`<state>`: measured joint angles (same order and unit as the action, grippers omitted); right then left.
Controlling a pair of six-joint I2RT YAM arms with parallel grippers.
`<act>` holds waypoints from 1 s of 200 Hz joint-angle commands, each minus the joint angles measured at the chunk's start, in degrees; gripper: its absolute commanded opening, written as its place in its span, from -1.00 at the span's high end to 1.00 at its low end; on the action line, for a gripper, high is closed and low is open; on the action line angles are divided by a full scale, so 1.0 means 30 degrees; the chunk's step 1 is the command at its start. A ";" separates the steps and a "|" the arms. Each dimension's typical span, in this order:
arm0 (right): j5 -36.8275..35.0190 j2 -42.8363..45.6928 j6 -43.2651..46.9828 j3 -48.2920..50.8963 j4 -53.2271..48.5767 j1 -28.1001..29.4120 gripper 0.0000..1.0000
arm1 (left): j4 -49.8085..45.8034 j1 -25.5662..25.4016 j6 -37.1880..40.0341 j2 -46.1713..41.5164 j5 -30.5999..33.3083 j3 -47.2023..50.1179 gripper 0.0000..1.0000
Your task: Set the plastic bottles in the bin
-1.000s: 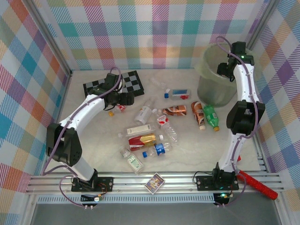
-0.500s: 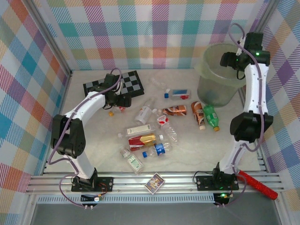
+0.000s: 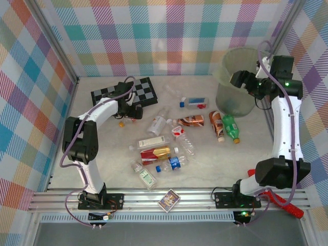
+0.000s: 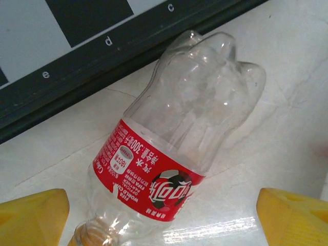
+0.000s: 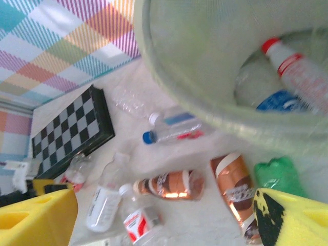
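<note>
Left gripper (image 4: 164, 218): gapes wide, straddles a clear bottle (image 4: 179, 128) without touching it. Bottle: lies on its side on the table (image 4: 277, 123), left of centre, just near of the chequered board (image 4: 77, 41); looks empty, wears a red label. Runs slantwise, neck toward the gripper, base toward the board. Right gripper (image 3: 237, 78): hangs wide open, holding nothing, at the rim of the bin (image 3: 230, 102), far right.

chequered board (image 4: 66, 25) rim: white letters "e", "d", "c" | clear bottle (image 4: 197, 102), red label (image 4: 146, 177): white script logo across a football, "300" beside Chinese characters, small print that seems to read "WORLD CUP", all upside down in the left wrist view | other bottles (image 3: 155, 154): labels too small to read
</note>
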<state>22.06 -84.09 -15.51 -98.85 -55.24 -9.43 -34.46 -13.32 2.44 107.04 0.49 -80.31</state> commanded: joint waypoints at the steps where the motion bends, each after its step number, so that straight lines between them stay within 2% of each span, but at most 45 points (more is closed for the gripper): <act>1: 0.1855 0.1360 -0.1293 0.1059 0.0456 -0.0066 -0.78 | -0.0385 0.0192 0.0195 0.0258 -0.0466 -0.0077 -0.81; 29: 0.3649 0.2272 -0.1493 0.2613 0.0424 -0.0050 -0.82 | -0.0153 0.0191 0.0043 0.0276 -0.0837 0.0456 -0.67; 49: 0.5367 0.3450 -0.2020 0.4965 0.2097 -0.0007 -0.83 | -0.0243 0.0171 -0.0231 0.0524 -0.0816 0.0688 -0.52; 78: 0.5805 0.4531 -0.3374 0.7305 0.3880 0.0006 -0.81 | 0.0117 0.0090 -0.0545 0.0493 -0.0768 0.1299 -0.36; 126: 0.6091 0.4507 -0.4256 0.7896 0.4556 0.0419 -0.80 | 0.0333 -0.0099 -0.0669 0.0445 -0.0540 0.1519 -0.08; 164: 0.5962 0.4197 -0.4623 0.7798 0.4991 0.1167 -0.79 | -0.0071 -0.0387 -0.0701 -0.0373 -0.1059 0.1218 -0.05; 200: 0.5692 0.3471 -0.5145 0.7300 0.6110 0.2845 -0.78 | -0.0120 -0.0677 -0.1292 -0.1943 -0.2370 0.1089 -0.04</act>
<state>38.41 -72.12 -29.21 -75.72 -40.95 -3.90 -33.39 -14.37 0.38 106.78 -2.61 -77.06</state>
